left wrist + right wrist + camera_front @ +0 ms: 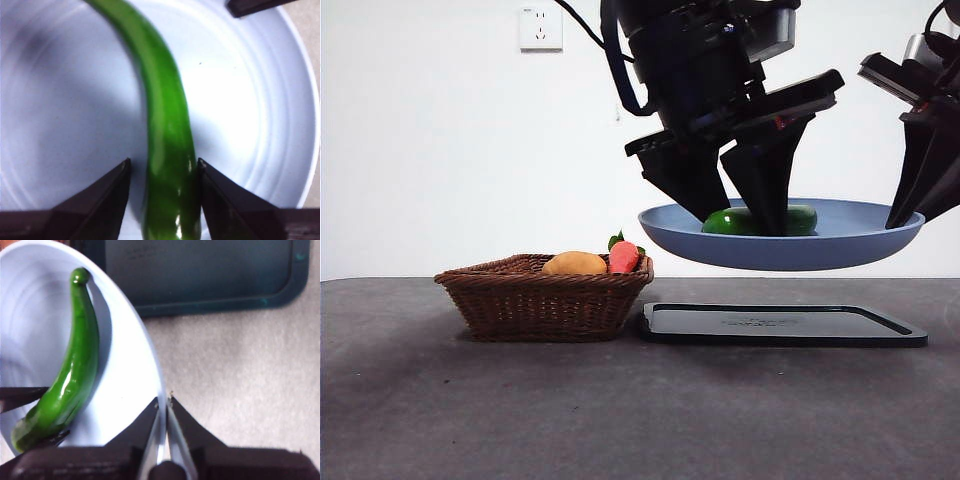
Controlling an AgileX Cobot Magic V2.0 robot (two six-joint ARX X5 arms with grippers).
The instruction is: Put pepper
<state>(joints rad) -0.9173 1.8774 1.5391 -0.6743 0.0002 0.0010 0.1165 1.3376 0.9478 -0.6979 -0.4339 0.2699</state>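
Your left gripper (162, 172) straddles the pepper (167, 150), jaws spread; your right gripper (165, 402) pinches the raised plate's (150, 370) rim.

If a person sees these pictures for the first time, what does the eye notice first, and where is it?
First, the blue plate held in the air above the dark tray, its rim pinched by the right hand. On the plate lies the green pepper, with the left hand astride it, one jaw on each side. Beside the tray stands a wicker basket of fruit.
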